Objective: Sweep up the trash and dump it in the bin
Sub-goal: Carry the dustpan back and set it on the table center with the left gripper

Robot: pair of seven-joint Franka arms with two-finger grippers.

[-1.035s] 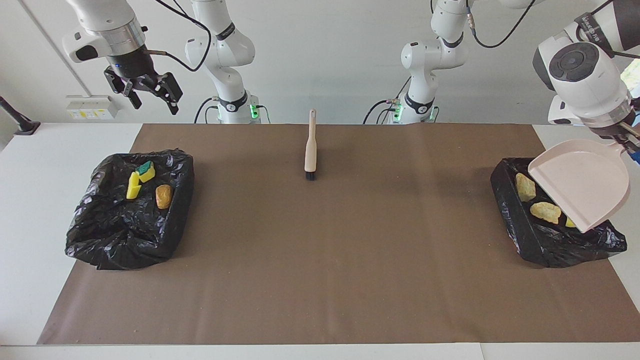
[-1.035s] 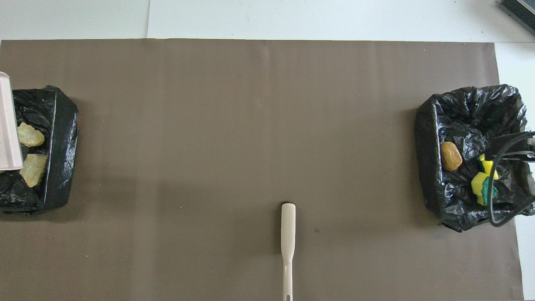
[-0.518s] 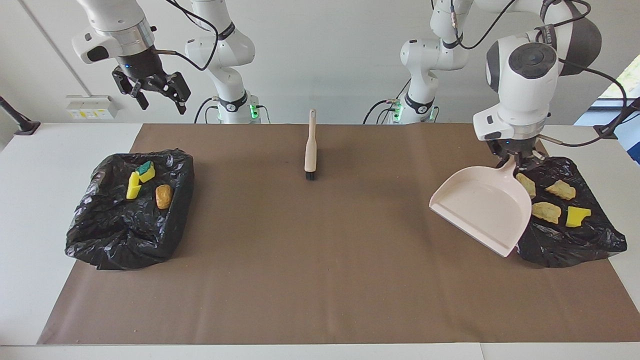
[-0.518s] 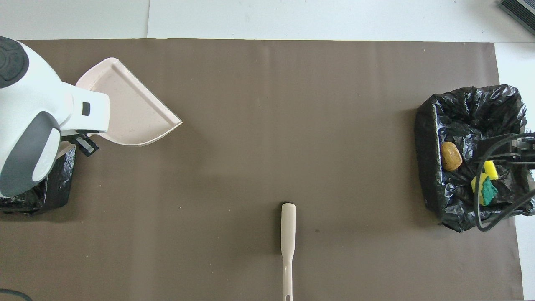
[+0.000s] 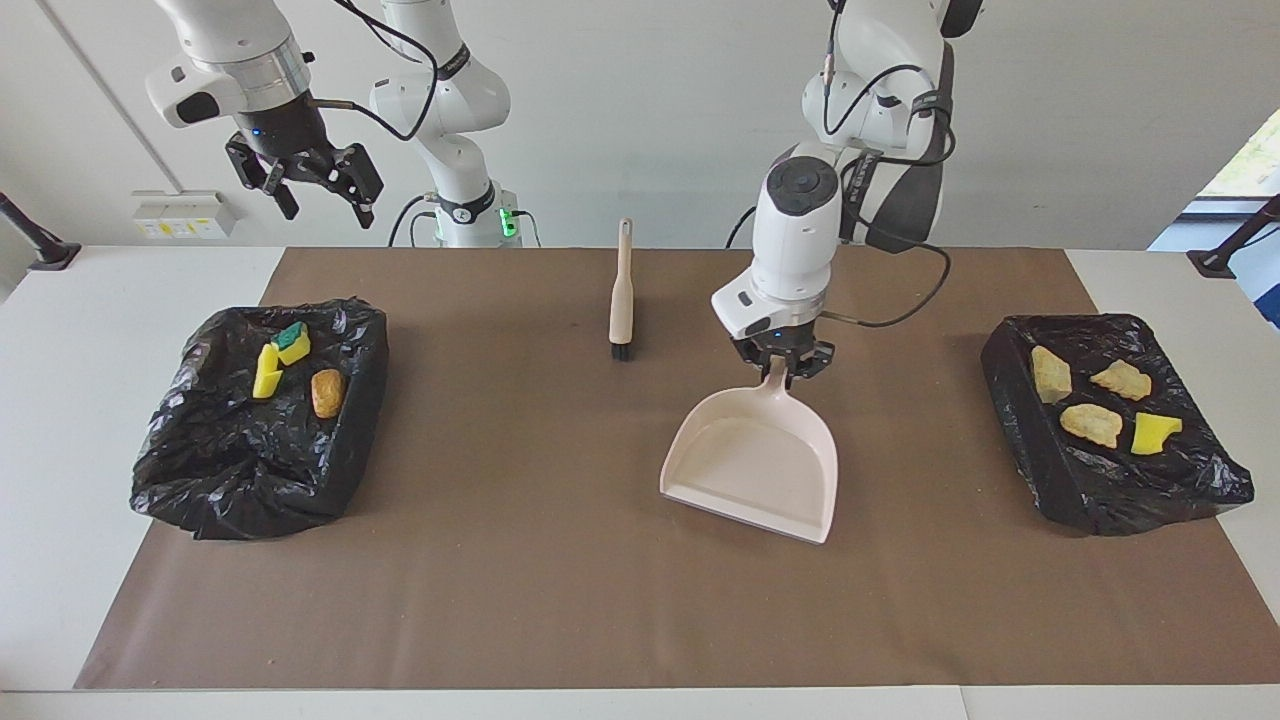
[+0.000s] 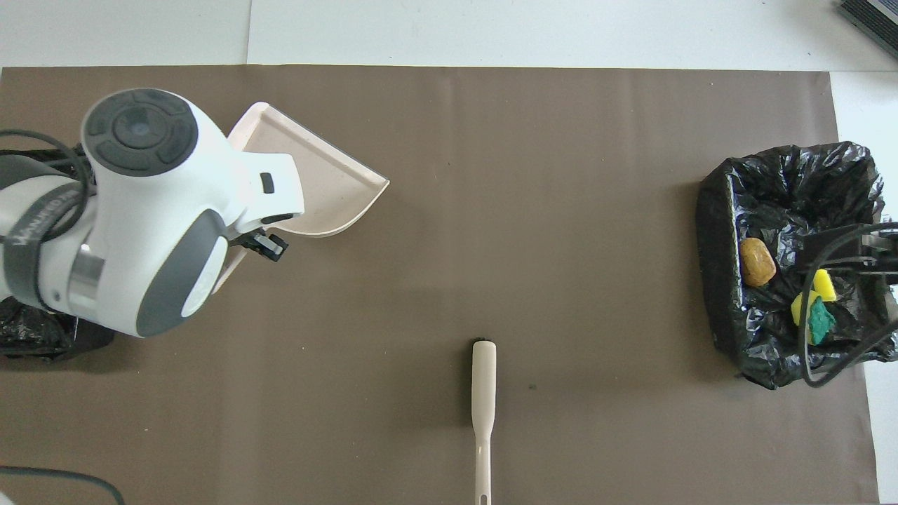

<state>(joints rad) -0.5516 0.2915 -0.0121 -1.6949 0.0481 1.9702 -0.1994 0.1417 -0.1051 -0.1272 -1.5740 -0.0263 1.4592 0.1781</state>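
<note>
My left gripper (image 5: 781, 366) is shut on the handle of the pale pink dustpan (image 5: 755, 465) and holds it, empty and with its inside facing the front camera, over the middle of the mat; the pan also shows in the overhead view (image 6: 323, 184). The black-lined bin (image 5: 1180, 480) at the left arm's end holds tan chunks (image 5: 1090, 424) and a yellow sponge piece (image 5: 1153, 432). The bin (image 5: 250, 470) at the right arm's end holds a green-topped sponge (image 5: 291, 342), a yellow sponge (image 5: 265, 372) and an orange-brown chunk (image 5: 327, 392). My right gripper (image 5: 310, 195) hangs open and empty high over that bin.
A cream hand brush (image 5: 621, 290) lies on the brown mat (image 5: 560, 560) near the robots, bristles pointing away from them; it also shows in the overhead view (image 6: 483, 393). In the overhead view the left arm (image 6: 154, 210) covers most of its bin.
The left arm has carried the dustpan from over the bin at its end to over the middle of the mat. The right gripper hardly moved and stays open.
</note>
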